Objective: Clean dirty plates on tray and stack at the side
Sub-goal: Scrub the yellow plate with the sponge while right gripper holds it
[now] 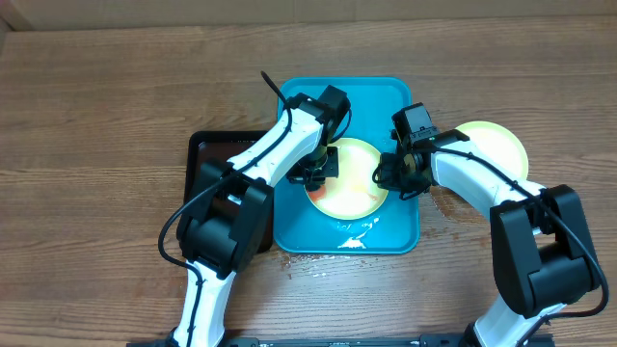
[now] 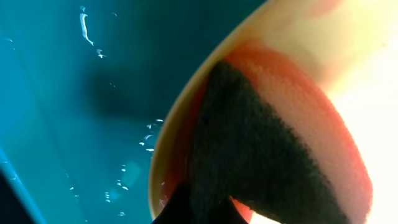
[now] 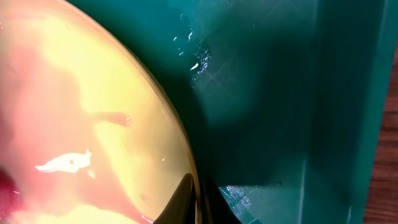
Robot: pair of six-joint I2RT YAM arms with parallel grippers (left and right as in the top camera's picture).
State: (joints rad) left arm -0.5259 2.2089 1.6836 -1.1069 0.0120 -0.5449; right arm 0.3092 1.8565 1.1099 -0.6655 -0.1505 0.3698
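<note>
Overhead: smeared plate (image 1: 352, 198) at the tray's (image 1: 395, 226) centre, left fingers (image 2: 186, 210) pinching a sponge (image 2: 261, 143) onto it, right fingers (image 3: 181, 200) clamping its rim; hard scrubbing could wrench the wet rim free and skid it.

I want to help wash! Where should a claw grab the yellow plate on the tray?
Pinch the plate by its thin right rim, coming from the right. It lies flat in the tray, so only the edge fits a claw; the sponge covers its left side.
</note>
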